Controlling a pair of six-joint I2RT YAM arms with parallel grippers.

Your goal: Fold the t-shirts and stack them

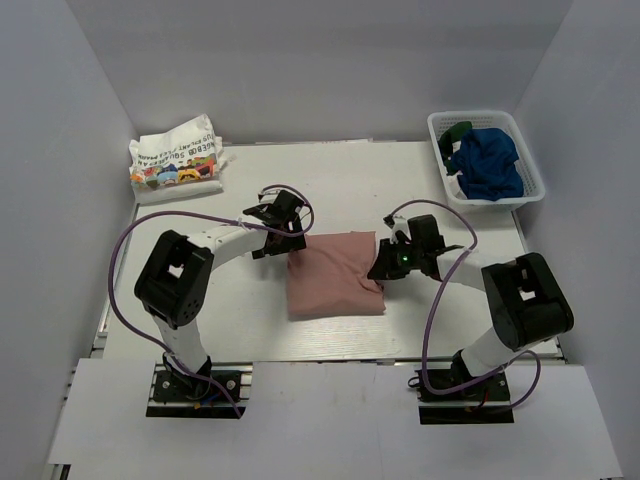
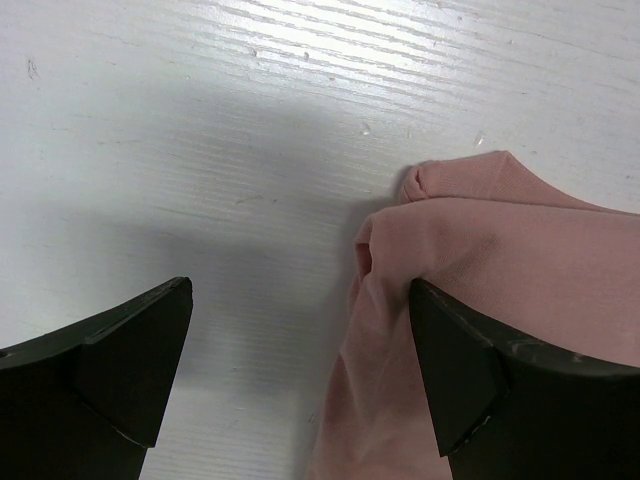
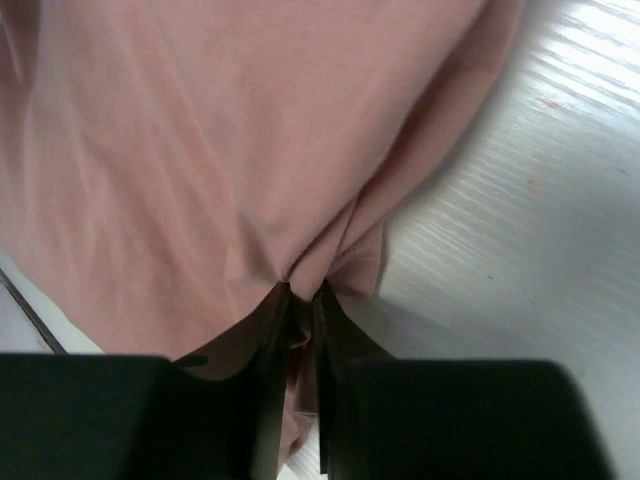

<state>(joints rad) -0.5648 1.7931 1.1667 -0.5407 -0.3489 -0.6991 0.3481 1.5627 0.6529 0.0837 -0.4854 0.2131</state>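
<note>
A dusty pink t-shirt [image 1: 335,275] lies folded into a rough rectangle in the middle of the table. My right gripper [image 1: 385,262] is shut on its right edge; in the right wrist view the pink cloth [image 3: 200,150] bunches into the pinch of the gripper [image 3: 300,300]. At the shirt's upper left corner my left gripper [image 1: 283,238] stands wide open. In the left wrist view the pink corner [image 2: 480,240] lies against the right finger [image 2: 460,370], and the gripper [image 2: 300,370] holds nothing. A folded white t-shirt with colourful print [image 1: 176,160] lies at the back left.
A white mesh basket [image 1: 437,125] at the back right holds a blue t-shirt [image 1: 490,162] and a dark green one [image 1: 458,131]. White walls enclose the table on three sides. Purple cables loop above both arms.
</note>
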